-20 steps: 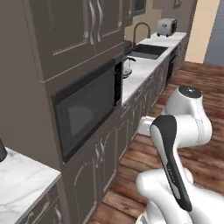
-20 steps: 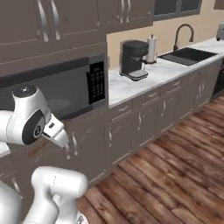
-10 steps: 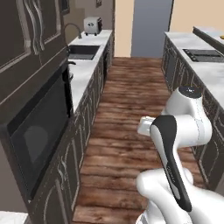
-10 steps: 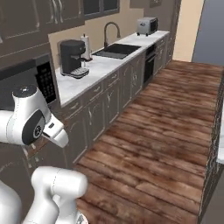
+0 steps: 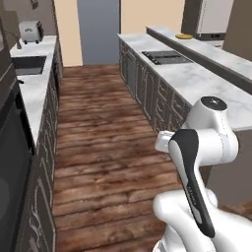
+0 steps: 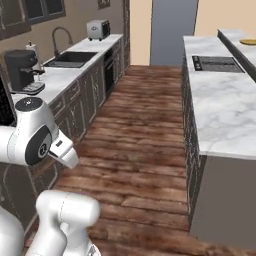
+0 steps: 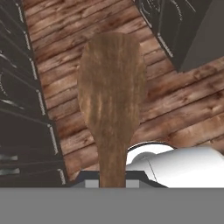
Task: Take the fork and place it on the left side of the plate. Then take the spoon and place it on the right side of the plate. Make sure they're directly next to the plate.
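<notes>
Nearest, the pincer [image 7: 112, 180] is closed narrowly on the handle of a brown wooden spoon [image 7: 111, 87]. The spoon's broad oval bowl stands away from the hand, above a plank wood floor [image 7: 183, 105] between two runs of dark cabinet fronts.

Progress, as a judgement: with the spoon in the grip, the task stands in its second half, at the carry. Setting the spoon directly beside the right edge of the plate is not yet done. Whether the fork already lies at the plate's left side cannot be told, nor where the fork is.

Middle ground: a white marble counter [image 6: 225, 110] on dark cabinets runs along the robot's right, with a black flat cooktop [image 6: 215, 62] set into it farther on. On the left counter stands a black coffee machine [image 6: 22, 72]. Just beyond it is a dark recessed sink [image 6: 70, 59] with a curved tap. Nothing can be made out inside the basin from this angle.

Far ground: a silver toaster [image 6: 98, 29] sits at the far end of the left counter; what its slots hold is too small to tell. On the raised ledge behind the cooktop rests a flat yellow disc [image 6: 248, 42]. It may be the plate, but it is too small to be sure, and nothing is discernible on it.
</notes>
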Robot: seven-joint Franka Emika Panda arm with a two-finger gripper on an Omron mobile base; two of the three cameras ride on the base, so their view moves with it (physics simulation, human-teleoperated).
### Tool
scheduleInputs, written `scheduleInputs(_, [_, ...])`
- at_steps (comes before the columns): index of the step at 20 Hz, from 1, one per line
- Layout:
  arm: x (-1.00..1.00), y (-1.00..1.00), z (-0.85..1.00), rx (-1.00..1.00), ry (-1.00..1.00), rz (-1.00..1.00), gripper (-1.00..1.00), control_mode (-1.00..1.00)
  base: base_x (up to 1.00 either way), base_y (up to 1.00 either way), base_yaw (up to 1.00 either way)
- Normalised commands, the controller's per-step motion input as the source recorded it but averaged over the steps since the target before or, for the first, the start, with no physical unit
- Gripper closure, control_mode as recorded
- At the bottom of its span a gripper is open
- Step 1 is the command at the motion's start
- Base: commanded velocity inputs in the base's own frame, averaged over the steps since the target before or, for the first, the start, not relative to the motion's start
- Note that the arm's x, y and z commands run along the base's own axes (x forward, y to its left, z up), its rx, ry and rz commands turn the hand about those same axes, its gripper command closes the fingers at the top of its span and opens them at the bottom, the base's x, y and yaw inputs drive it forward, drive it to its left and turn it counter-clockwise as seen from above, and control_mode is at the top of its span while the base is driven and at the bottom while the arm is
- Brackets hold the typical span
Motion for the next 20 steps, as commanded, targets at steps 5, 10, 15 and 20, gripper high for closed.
scheduleInputs(5, [0.0, 0.0, 0.0, 0.0, 0.0, 0.0, 1.0, 1.0, 0.1, -0.01, -0.44])
scheduleInputs(10, [0.0, 0.0, 0.0, 0.0, 0.0, 0.0, 1.0, 1.0, 0.12, -0.49, -0.29])
scheduleInputs(15, [0.0, 0.0, 0.0, 0.0, 0.0, 0.0, 1.0, 1.0, 0.45, -0.7, -0.26])
scheduleInputs(20, [0.0, 0.0, 0.0, 0.0, 0.0, 0.0, 1.0, 1.0, 0.67, -0.78, -0.23])
